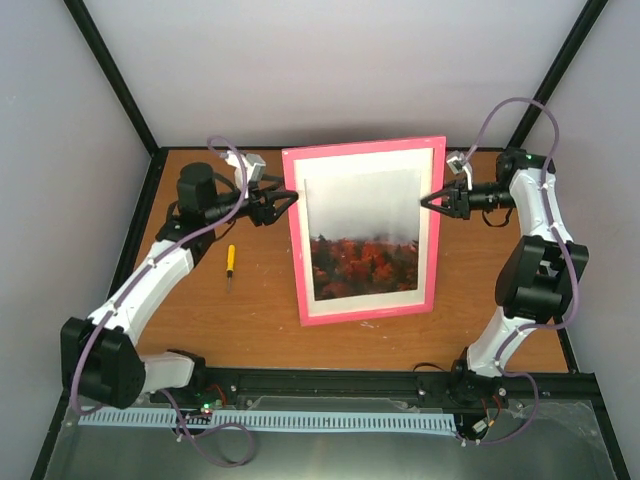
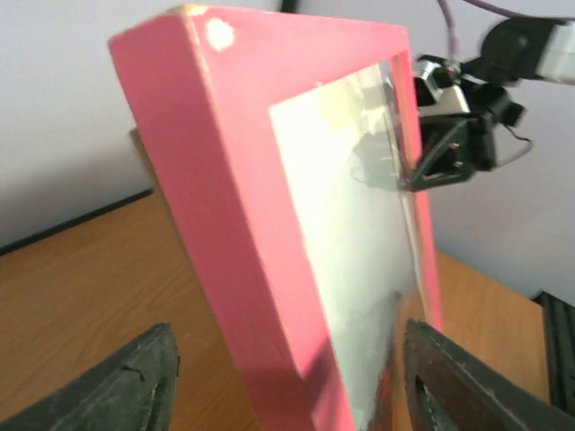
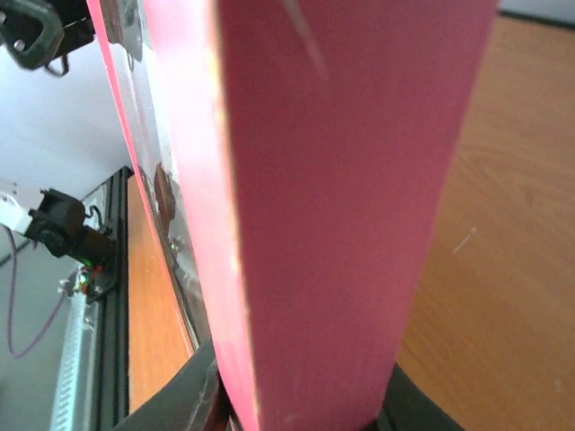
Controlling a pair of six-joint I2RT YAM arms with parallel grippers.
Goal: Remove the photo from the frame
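The frame (image 1: 365, 148), thin and pink-bordered, stands upright on the table, facing the arms. Behind its glass sits the photo (image 1: 365, 235), misty grey above and orange-red trees below, inside a white mat (image 1: 430, 235). My left gripper (image 1: 288, 201) is open at the frame's left edge. In the left wrist view the left gripper (image 2: 287, 386) straddles the pink edge (image 2: 234, 224) with a gap on each side. My right gripper (image 1: 433, 201) is shut on the frame's right edge. In the right wrist view the right gripper (image 3: 301, 409) clamps the pink side (image 3: 341, 180) between both dark fingers.
A small yellow-handled screwdriver (image 1: 230, 262) lies on the brown table (image 1: 250, 310) left of the frame. Black posts and grey walls enclose the table on three sides. A black rail (image 1: 330, 385) runs along the near edge between the arm bases.
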